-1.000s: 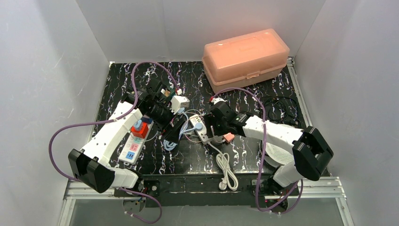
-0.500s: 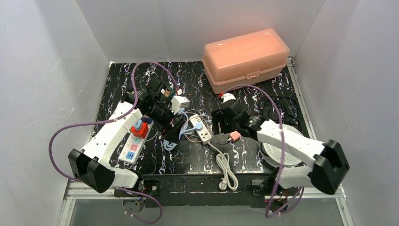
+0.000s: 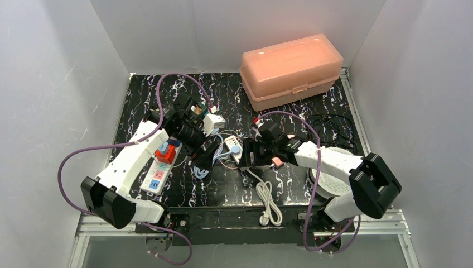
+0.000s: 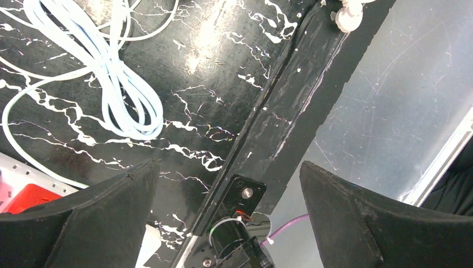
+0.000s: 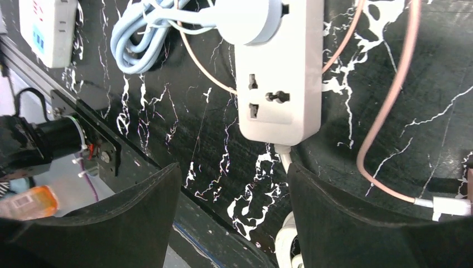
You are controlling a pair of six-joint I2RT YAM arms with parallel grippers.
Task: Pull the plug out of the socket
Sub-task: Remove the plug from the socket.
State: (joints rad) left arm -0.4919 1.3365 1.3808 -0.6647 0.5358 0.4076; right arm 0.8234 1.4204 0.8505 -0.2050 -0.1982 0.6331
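The strip (image 5: 279, 84) lies mid-mat (image 3: 223, 92) and serves as landmark. Left gripper (image 4: 228, 173) hangs left of the strip over a cord coil (image 4: 120, 84), jaws spread wide, empty. Right gripper (image 5: 233, 173) sits at the strip's near end, jaws partly apart, holding nothing. The plug (image 5: 242, 19) is seated in its middle socket. Likely risks: nothing pins the strip, so a pull may lift it whole; closing here would grab the strip, not the plug; the pink wire (image 5: 385, 111) right of the strip could snag a finger
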